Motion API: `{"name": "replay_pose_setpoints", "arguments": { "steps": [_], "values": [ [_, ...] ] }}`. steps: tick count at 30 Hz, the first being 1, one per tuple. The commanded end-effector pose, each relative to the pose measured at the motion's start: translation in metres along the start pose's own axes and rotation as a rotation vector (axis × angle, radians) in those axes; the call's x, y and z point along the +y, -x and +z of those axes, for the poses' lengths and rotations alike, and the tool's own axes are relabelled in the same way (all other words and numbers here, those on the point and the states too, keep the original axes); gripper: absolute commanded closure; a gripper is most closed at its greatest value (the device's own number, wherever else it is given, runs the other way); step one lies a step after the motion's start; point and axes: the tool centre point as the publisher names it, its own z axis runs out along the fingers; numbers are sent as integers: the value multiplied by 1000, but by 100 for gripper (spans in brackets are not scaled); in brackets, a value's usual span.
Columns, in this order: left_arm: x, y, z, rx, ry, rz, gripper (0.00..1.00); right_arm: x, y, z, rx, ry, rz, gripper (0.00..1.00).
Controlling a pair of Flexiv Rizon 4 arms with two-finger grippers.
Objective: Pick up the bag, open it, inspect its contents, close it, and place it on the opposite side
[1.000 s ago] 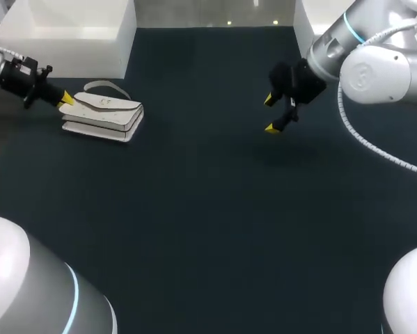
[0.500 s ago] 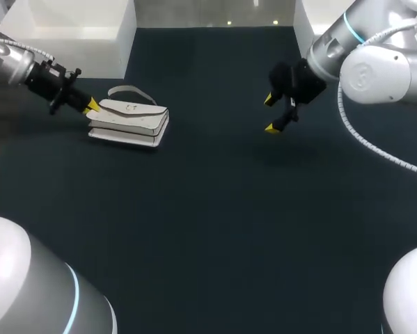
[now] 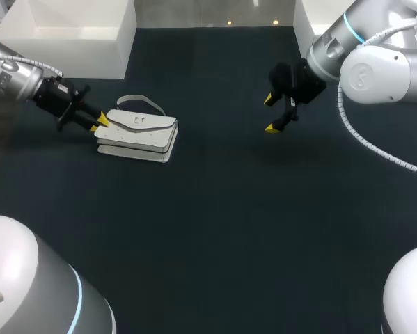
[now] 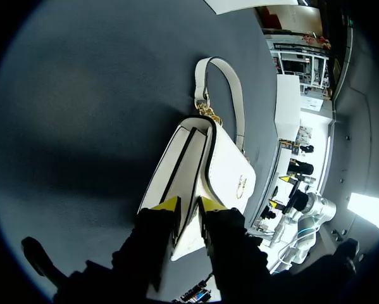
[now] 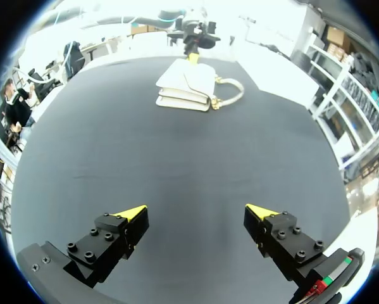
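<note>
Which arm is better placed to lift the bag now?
Left. The left hand grips the white bag at one end, clamped on both sides of a panel. The right hand hangs open over the table, well apart from the bag.

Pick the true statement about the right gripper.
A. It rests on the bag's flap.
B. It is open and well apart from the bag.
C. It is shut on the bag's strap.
B: the right gripper has its jaws wide apart with nothing between them, and the bag lies on the table far ahead of it.
</note>
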Motion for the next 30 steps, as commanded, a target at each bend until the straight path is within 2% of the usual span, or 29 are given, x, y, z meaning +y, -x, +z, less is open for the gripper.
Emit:
{"name": "replay_pose_setpoints", "arguments": {
  "steps": [1,6,10,15,18,22,26,28,29,30],
  "values": [
    [6,2,-5,-4,-423,3,69,0,0,1,0,1,0,0],
    [3,5,-12,-12,-343,44,71,0,0,1,0,1,0,0],
    [-3,7,-15,6,-285,79,69,0,0,1,0,1,0,0],
    [-7,4,-6,21,-164,165,67,0,0,1,0,1,0,0],
    [-7,3,-2,28,-120,213,68,0,0,1,0,1,0,0],
    [-9,1,-1,32,-92,243,76,0,0,1,0,1,0,0],
    [-9,1,-3,26,-67,252,80,0,0,1,0,1,0,0],
    [-10,1,-3,21,-64,251,88,0,0,1,0,1,0,0],
    [-10,2,-3,26,-49,250,100,0,0,1,0,1,0,0],
    [-9,3,-2,25,-47,250,100,0,0,1,0,1,0,0]
  ]
}}
